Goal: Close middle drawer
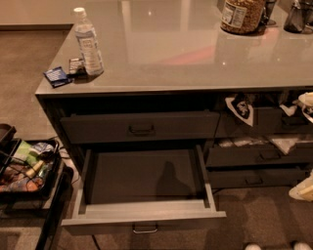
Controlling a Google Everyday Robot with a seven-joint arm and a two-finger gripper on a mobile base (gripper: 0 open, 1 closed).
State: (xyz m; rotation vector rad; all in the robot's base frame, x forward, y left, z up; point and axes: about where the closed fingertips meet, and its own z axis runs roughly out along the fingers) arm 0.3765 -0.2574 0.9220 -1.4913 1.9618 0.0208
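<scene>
Seeing a water bottle (88, 41) standing upright near the left front corner of the glossy tabletop (186, 53), with a blue packet (57, 76) and a small dark packet (76, 66) lying just beside it. Also spotting a big jar (243, 14) sitting way back on the right. Noticing a black wire rack (57, 168) off to the left, holding a jumble of snack packs (27, 166). Catching a black-and-white bag (240, 106) poking out above the right-hand drawers (259, 156).

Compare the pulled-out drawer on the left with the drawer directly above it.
The middle drawer is pulled far out of the cabinet; the upper drawer is shut. The middle drawer shows lighter grey inner walls and a dark floor; the upper drawer shows only its front. Both are wide and dark grey. The gripper sits low at the right edge of the view, touching neither.
</scene>
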